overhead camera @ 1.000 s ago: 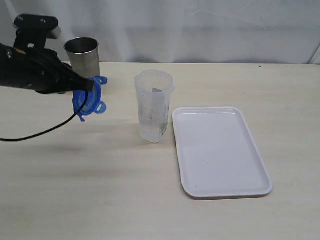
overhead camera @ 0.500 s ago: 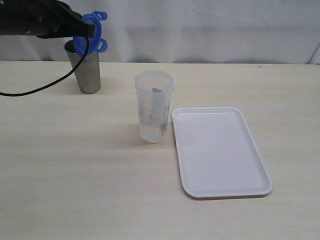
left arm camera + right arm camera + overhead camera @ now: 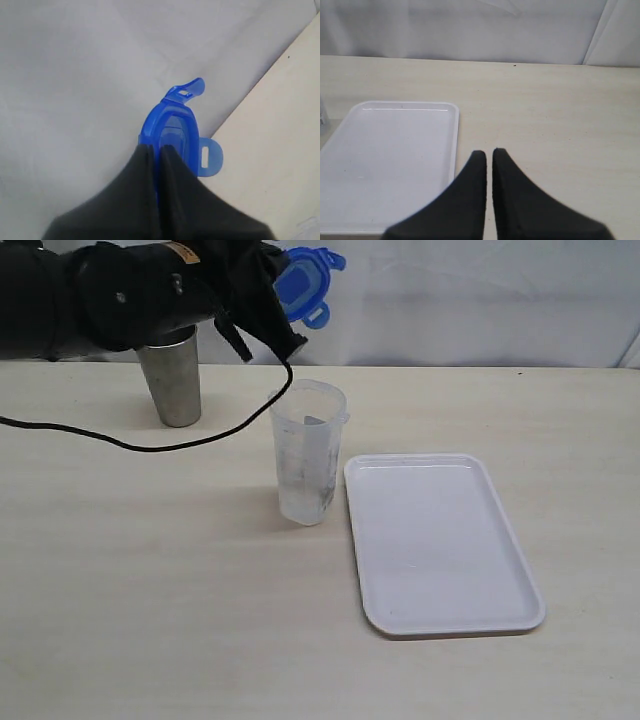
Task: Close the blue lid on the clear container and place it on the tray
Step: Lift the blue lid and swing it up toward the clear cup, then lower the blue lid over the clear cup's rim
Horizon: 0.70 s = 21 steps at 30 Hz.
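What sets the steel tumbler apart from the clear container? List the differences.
The steel tumbler is opaque grey metal; the clear container is see-through plastic. The tumbler stands near the table's far edge, its rim partly hidden by the left arm; the container stands mid-table, right beside the tray, fully in view. Both stand upright, uncovered, narrowing toward the base.

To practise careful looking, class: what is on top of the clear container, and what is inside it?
Nothing rests on the clear container; the blue lid is held in the air by the left end effector. The container's cloudy wall lets a grey item inside show through.
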Tool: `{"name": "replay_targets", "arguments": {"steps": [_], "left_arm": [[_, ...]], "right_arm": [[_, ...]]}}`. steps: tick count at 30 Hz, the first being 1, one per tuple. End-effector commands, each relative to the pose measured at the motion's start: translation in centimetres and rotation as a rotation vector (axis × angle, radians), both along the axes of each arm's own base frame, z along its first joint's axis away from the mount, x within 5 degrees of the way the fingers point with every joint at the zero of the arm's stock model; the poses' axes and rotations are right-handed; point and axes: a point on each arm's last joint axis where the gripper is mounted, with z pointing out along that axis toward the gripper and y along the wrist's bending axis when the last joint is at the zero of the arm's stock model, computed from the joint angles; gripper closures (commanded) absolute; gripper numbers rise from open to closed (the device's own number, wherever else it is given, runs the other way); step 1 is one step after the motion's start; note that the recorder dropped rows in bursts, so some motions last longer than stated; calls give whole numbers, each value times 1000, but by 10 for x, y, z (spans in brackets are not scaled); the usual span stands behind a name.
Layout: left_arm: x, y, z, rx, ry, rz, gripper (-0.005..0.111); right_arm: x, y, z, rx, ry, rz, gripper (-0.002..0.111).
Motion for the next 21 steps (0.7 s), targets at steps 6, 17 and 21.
{"name": "replay_targets", "arguments": {"steps": [6, 17, 21], "left_arm": [[1, -14, -9, 307, -193, -156, 107], [-19, -34, -12, 456, -196, -285, 107], [-24, -31, -2, 457, -191, -291, 107]], "right_arm": [[0, 0, -1, 2, 2, 0, 104], [0, 0, -1, 2, 2, 0, 104], [0, 0, -1, 2, 2, 0, 104]]}}
